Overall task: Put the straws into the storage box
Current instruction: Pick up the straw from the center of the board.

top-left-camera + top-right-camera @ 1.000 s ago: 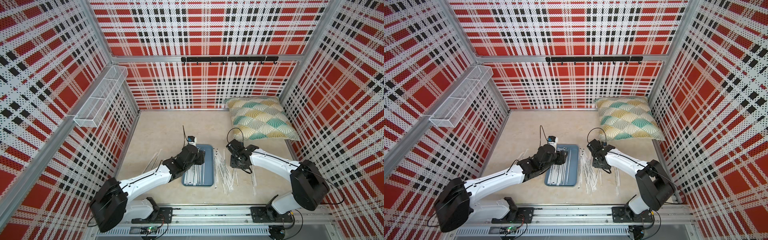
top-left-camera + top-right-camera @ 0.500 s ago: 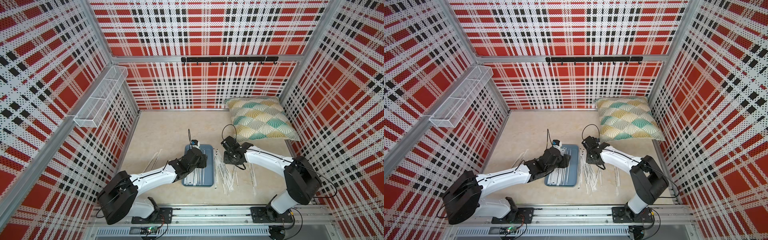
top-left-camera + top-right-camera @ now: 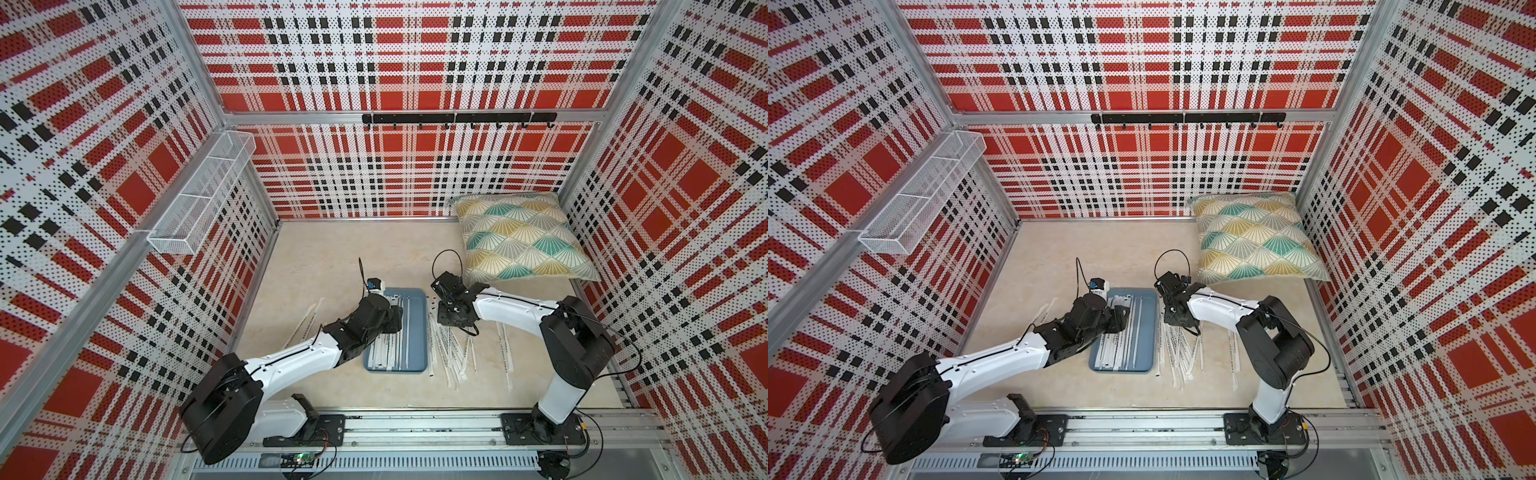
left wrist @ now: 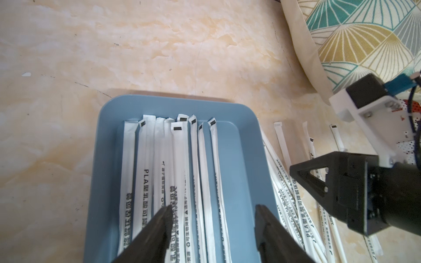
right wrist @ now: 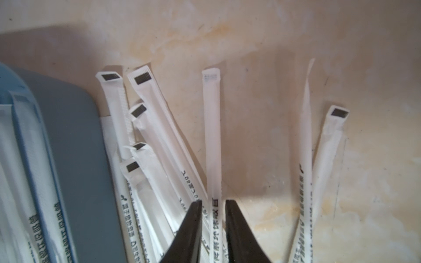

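Observation:
The storage box (image 3: 418,328) (image 3: 1145,328) is a slate-blue tray in mid-table, and several white-wrapped straws (image 3: 390,353) (image 4: 175,159) lie lengthwise in it. My left gripper (image 4: 213,210) (image 3: 397,323) hangs open above those straws, holding nothing. More straws (image 3: 453,357) (image 3: 1179,353) lie fanned on the table just right of the box. My right gripper (image 5: 213,202) (image 3: 447,321) is down on that pile. Its jaws stand narrowly apart astride one straw (image 5: 213,136), with a thin gap on each side. The box's edge (image 5: 68,148) lies just beside this pile.
A few straws (image 3: 305,322) lie on the table left of the box, and two lie farther right. A patterned pillow (image 3: 523,237) fills the back right corner. A white wire basket (image 3: 199,199) and a black hook rail (image 3: 457,118) hang on the walls.
My right gripper has moved left toward the box, come down onto the straw pile, and narrowed its jaws around one straw. The left gripper has drawn back slightly over the box and stays open.

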Tool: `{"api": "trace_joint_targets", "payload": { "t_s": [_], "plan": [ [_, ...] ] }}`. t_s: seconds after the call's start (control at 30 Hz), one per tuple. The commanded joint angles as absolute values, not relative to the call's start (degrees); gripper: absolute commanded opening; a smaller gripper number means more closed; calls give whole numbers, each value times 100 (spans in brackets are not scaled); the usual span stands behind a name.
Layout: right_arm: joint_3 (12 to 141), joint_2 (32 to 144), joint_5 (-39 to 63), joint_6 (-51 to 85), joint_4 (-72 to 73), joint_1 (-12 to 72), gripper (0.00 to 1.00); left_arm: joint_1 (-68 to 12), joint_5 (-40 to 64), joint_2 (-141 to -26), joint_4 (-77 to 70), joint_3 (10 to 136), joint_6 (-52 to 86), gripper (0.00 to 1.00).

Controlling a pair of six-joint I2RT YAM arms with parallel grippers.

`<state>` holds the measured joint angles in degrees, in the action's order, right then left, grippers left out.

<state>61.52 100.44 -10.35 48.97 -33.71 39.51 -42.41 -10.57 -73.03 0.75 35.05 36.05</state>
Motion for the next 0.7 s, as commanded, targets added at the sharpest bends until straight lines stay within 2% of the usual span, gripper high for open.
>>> {"api": "trace_joint_targets", "payload": {
  "t_s": [0.0, 0.67],
  "plan": [
    [6091, 10184, -1129, 4918, -3278, 3921, 25, -4209, -990, -7202, -53, 3448, 3639, 63],
    [6542, 9611, -1226, 5009, -3826, 4335, 14, -3911, -995, -6848, -18, 3244, 3644, 62]
  ]
}}
